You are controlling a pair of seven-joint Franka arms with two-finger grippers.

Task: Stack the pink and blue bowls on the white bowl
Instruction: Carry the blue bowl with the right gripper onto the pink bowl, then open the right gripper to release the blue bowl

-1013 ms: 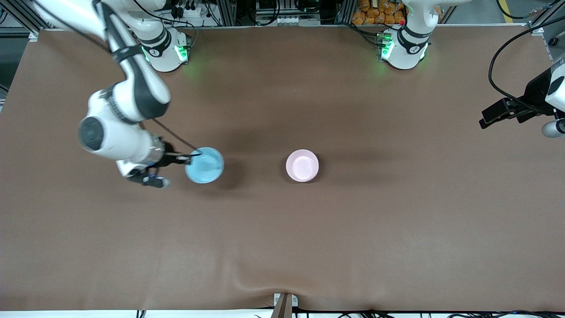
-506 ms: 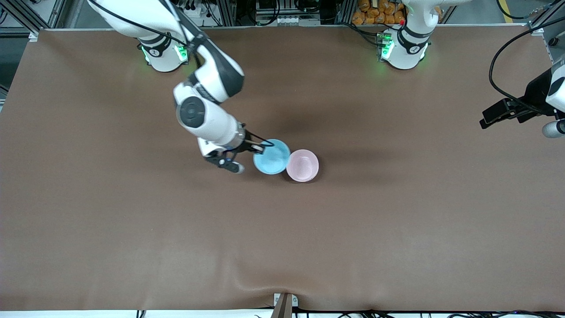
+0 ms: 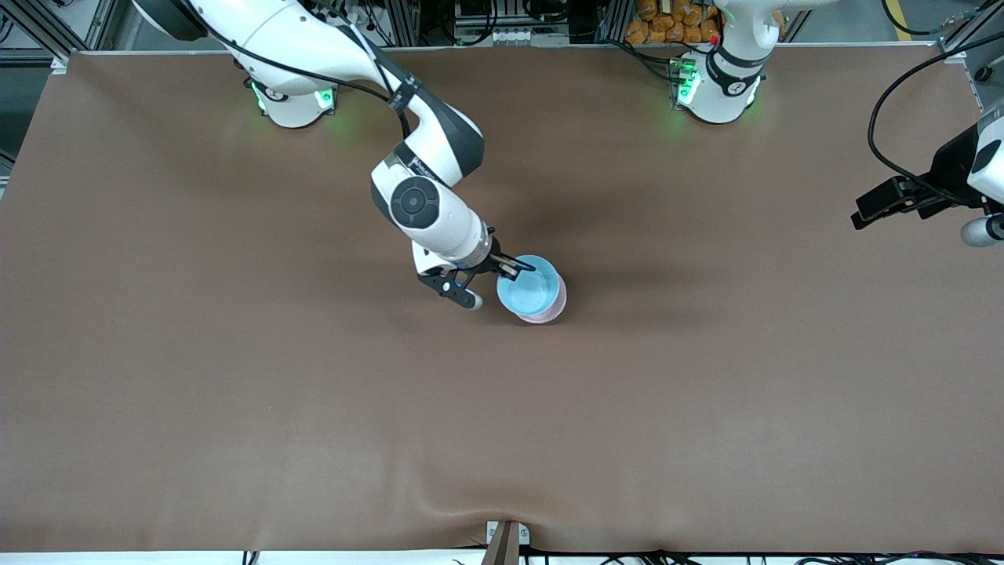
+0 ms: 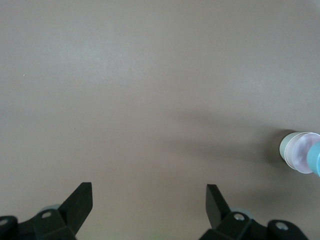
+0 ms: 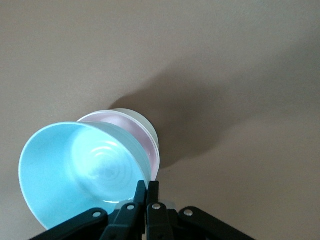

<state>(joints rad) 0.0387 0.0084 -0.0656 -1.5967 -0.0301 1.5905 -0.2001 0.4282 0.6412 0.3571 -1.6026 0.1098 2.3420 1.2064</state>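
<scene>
Sky blue against brown: the blue bowl (image 3: 530, 289) hangs in the air over the pink bowl (image 3: 549, 312), covering most of it in the front view, so that only a pale pink crescent shows at the side toward the left arm's end of the surface and nearer the front camera. The right wrist view shows the blue bowl (image 5: 82, 170) tilted and raised, its rim above and partly overlapping the pink bowl (image 5: 137, 135), which sits nested inside the white bowl (image 5: 142, 122); the white bowl's rim and wall show just outside the pink one. That pink-and-white stack rests on the surface (image 3: 706, 392) near its middle. The right gripper (image 3: 514, 267) is clamped on the rim of the blue bowl at the side toward the right arm's end, its two fingers (image 5: 146, 192) pressed close together with the thin wall between them. The right arm reaches from its base at the top of the front view out over the middle of the surface. The left gripper (image 3: 902, 200) waits over the left arm's end of the surface, well apart from the bowls; its fingers (image 4: 80, 200) stand wide apart and hold nothing, and from its wrist view the stack (image 4: 297, 150) appears small and distant.
</scene>
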